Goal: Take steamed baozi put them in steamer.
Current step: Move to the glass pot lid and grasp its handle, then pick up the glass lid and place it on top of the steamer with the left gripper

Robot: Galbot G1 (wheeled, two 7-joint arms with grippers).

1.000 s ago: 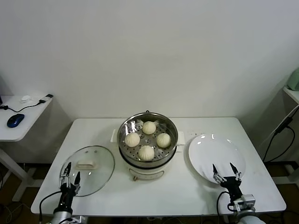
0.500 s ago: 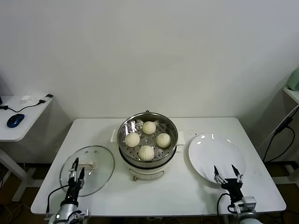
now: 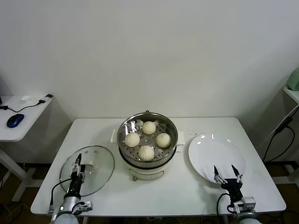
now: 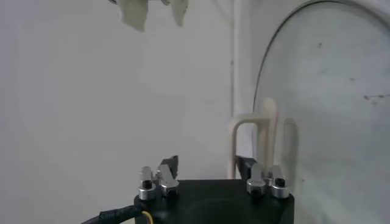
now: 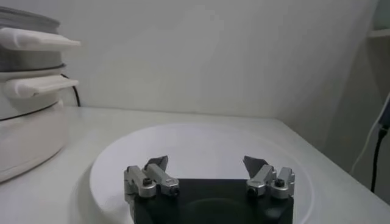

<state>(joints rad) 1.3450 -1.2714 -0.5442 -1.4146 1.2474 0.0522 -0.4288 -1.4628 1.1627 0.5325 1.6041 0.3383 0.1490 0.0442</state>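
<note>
The left end effector (image 3: 76, 168), at the frame's lower left, hovers released over the round glass lid (image 3: 96, 173). The right end effector (image 3: 228, 173), lower right, is spread wide at the flat white plate (image 3: 212, 151). Four cream-white steamed baozi (image 3: 146, 152) sit inside the shiny steel steamer (image 3: 170, 122), centre of the white desk (image 3: 187, 191).

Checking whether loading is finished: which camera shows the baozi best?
The head view: all four baozi sit in plain sight on the steamer tray. The right wrist view catches only the steamer's side; the left wrist view shows just the glass lid and the steamer's side handles.
</note>
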